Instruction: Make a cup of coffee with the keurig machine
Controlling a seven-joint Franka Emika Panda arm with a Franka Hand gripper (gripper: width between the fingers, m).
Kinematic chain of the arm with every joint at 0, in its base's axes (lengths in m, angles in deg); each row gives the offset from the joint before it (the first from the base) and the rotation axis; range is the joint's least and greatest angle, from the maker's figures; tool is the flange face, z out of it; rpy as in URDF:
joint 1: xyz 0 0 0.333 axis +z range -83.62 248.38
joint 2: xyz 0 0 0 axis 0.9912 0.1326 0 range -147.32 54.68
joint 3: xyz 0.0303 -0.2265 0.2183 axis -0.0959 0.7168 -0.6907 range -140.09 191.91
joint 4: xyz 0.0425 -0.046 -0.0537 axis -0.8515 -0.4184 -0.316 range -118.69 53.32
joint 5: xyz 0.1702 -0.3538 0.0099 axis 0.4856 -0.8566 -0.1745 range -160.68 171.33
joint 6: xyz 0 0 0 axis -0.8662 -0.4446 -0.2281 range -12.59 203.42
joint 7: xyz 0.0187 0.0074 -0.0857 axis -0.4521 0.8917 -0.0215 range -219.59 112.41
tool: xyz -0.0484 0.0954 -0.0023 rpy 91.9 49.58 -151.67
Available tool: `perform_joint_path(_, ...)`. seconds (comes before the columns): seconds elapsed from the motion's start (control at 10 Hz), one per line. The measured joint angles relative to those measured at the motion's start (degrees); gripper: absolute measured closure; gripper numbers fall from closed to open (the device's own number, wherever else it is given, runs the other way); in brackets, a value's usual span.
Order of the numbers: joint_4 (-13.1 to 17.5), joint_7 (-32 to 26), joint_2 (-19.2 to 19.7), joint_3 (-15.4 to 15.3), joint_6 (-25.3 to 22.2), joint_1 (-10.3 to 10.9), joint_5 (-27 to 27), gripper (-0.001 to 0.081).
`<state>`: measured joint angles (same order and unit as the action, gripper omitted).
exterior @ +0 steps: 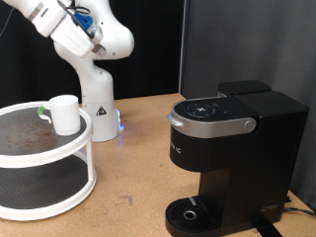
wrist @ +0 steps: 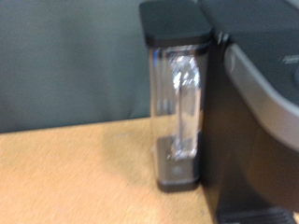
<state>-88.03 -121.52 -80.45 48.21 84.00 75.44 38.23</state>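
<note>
The white cup (exterior: 65,114) stands upright on the top shelf of a round white two-tier stand (exterior: 87,138) at the exterior view's left. The black keurig machine (exterior: 232,158) stands at the right, its silver-grey lid handle (exterior: 209,123) down. Nothing stands on its round drip tray (exterior: 190,212). The wrist view shows the machine's dark side (wrist: 252,121) and its clear water tank (wrist: 177,103) close up. The gripper doesn't show in the wrist view; it shows with the white arm (exterior: 84,35) at the exterior view's top left.
The cup on the stand's top shelf has a greenish handle. The robot's white base (exterior: 99,109) stands behind the stand. Bare brown tabletop (exterior: 138,168) lies between stand and machine. A cable (exterior: 296,207) runs off at the machine's right.
</note>
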Motion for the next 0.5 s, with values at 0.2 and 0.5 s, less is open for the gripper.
perform_joint_path(0.2,0.5,-3.6,-0.9,2.6,-3.2,-1.4,-4.5,0.0806)
perform_joint_path(0.5,2.5,-8.2,-1.4,8.8,-9.0,-2.5,-5.1,0.0806)
